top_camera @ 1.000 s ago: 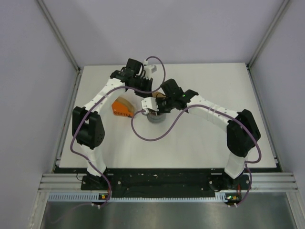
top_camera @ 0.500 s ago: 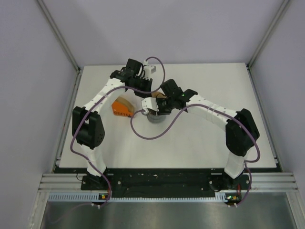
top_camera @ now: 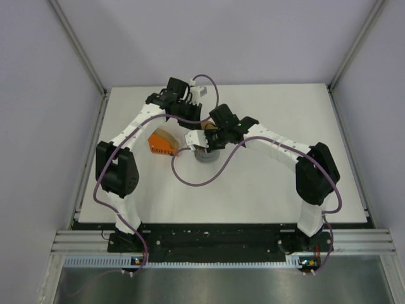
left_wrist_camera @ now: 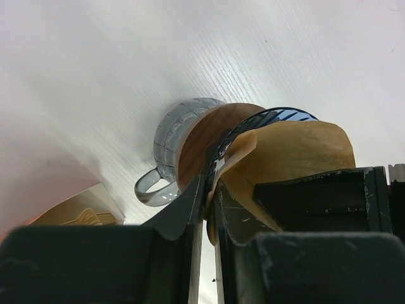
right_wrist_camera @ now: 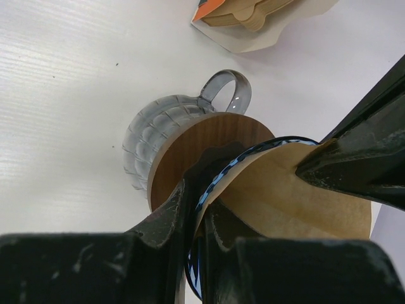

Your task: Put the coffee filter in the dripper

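Observation:
The blue dripper (left_wrist_camera: 279, 114) sits on the brown rim (left_wrist_camera: 201, 143) of the grey handled mug (left_wrist_camera: 175, 127), near the table's middle. The tan coffee filter (left_wrist_camera: 302, 151) lies inside it, its edge curled over the blue rim. My left gripper (left_wrist_camera: 209, 197) is shut, pinching the filter's edge against the rim. My right gripper (right_wrist_camera: 195, 212) is shut on the dripper's rim (right_wrist_camera: 221, 175) with the filter (right_wrist_camera: 288, 199) beside it. From above, both grippers (top_camera: 204, 134) crowd over the mug (top_camera: 206, 156) and hide the dripper.
The orange printed pack of filters (top_camera: 162, 143) lies just left of the mug and shows in the right wrist view (right_wrist_camera: 248, 14). The mug's handle (right_wrist_camera: 225, 89) points toward it. The left gripper's finger (right_wrist_camera: 361, 155) crosses over the filter. Purple cables hang over the table.
My right arm has shifted a little left and farther over the mug. The left arm, mug and orange pack have not moved.

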`<control>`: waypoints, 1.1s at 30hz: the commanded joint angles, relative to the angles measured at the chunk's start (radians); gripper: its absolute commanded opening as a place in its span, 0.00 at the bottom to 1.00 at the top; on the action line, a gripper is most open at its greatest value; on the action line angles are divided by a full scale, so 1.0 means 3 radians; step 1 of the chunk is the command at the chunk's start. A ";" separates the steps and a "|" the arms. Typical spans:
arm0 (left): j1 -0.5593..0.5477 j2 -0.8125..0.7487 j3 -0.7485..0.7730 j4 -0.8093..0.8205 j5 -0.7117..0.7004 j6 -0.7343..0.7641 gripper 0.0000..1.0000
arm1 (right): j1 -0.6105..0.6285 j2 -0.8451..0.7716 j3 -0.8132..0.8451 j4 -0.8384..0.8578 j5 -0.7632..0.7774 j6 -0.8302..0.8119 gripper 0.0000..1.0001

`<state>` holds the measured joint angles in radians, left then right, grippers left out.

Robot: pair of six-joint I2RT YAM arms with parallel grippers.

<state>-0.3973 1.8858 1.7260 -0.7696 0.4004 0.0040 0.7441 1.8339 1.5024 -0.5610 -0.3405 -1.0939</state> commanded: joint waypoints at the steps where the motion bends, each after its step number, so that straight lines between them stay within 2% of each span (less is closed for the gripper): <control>1: 0.0000 -0.0038 0.0071 -0.0037 0.0036 0.0038 0.15 | 0.0000 0.0059 0.0095 -0.0262 -0.0082 -0.0040 0.00; 6: 0.0000 -0.0048 0.0061 -0.0042 0.0020 0.0048 0.15 | 0.0000 0.0059 0.0105 -0.0273 -0.0077 -0.0040 0.00; 7: 0.0000 -0.0048 0.0061 -0.0042 0.0020 0.0053 0.15 | 0.0000 0.0059 0.0110 -0.0268 -0.0062 -0.0025 0.04; 9: 0.0000 -0.0053 0.0061 -0.0037 0.0025 0.0053 0.15 | 0.0010 0.0074 0.0126 -0.0278 -0.0006 0.0041 0.25; 11: 0.0000 -0.0048 0.0061 -0.0037 0.0031 0.0053 0.15 | 0.0015 0.0059 0.0120 -0.0278 0.0005 0.0052 0.36; 13: 0.0000 -0.0048 0.0061 -0.0037 0.0036 0.0053 0.15 | 0.0030 0.0028 0.0115 -0.0273 -0.0021 0.0062 0.43; 22: 0.0000 -0.0053 0.0081 -0.0037 0.0041 0.0058 0.16 | 0.0112 -0.0161 0.0121 -0.0273 -0.0051 0.0108 0.55; 33: 0.0000 -0.0063 0.0081 -0.0037 0.0026 0.0058 0.17 | 0.0112 -0.0606 -0.0022 -0.0227 -0.0159 0.0220 0.58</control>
<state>-0.3973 1.8858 1.7260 -0.7860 0.4030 0.0074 0.7696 1.7554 1.5047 -0.6392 -0.3454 -1.0607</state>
